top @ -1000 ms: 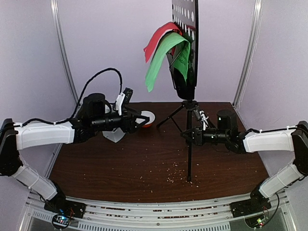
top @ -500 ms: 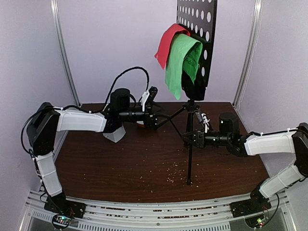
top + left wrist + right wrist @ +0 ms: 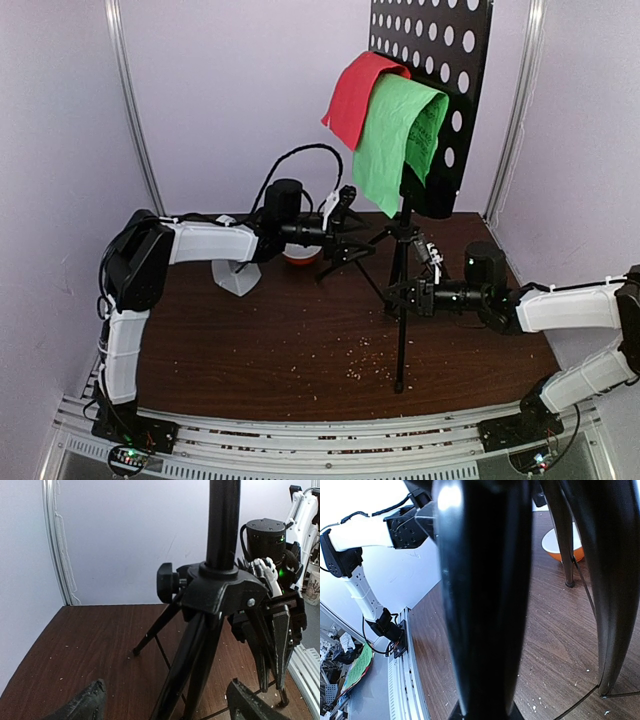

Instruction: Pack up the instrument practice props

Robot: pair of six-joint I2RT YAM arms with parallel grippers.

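Bench (image 3: 250, 350): dark wood-grain top, matte.

Music stand (image 3: 403, 232): all black and upright, right of centre toward the back, feet on the bench. Flat rectangular desk (image 3: 440, 195) punched with rows of round holes. Smooth round pole runs into a moulded hub with a side knob (image 3: 165, 581), with three thin tube legs splayed below.

Right tool (image 3: 402, 298): clenched on the stand's near leg, below the hub.

Left tool (image 3: 352, 245): released, jaws spread wide at the left side of the tripod. In the wrist view a leg sits between the fingertips (image 3: 87, 705); no contact visible.

Green page (image 3: 395, 145) and red page (image 3: 350, 95): thin limp sheets drooping off the desk's left edge, green in front, dark print on it.

Metronome (image 3: 238, 280): white pyramid with clear wedge cover, back-left on the bench, under the left forearm.

Bowl (image 3: 560, 547): small, round, orange outside and white inside, near the stand's far legs.

Pale crumbs (image 3: 365, 345) scattered mid-bench.
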